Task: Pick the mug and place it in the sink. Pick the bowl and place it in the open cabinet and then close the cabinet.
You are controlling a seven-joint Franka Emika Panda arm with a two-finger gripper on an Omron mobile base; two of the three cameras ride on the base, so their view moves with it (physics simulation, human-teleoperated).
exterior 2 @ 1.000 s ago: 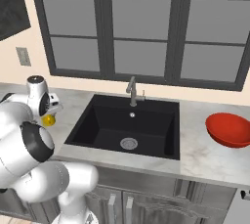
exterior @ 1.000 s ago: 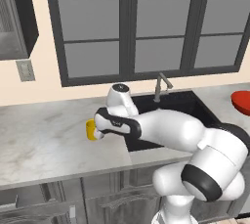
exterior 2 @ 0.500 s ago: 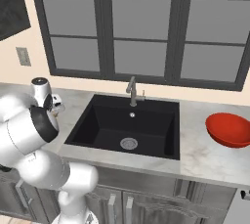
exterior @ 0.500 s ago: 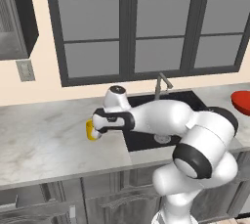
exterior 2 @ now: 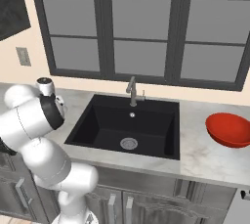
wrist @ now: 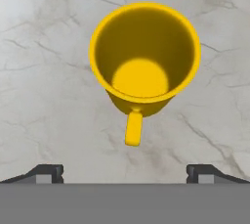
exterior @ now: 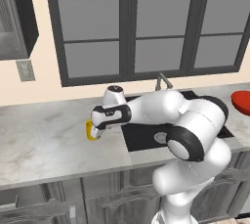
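While the mug (wrist: 145,56) stands upright on the marble counter (exterior: 44,145), the arm has swung further left over the last second and the gripper (wrist: 125,173) now hangs just to one side of it, jaws spread wide and holding nothing. That looks like the approach; the grasp is not yet made. The mug sits in the centre of the hand view, handle toward the lower edge; at middle left of the left base view it peeks from behind the hand. Bare counter surrounds it. The sink (exterior 2: 146,101) lies centre of the right base view, the bowl (exterior 2: 229,130) at right.
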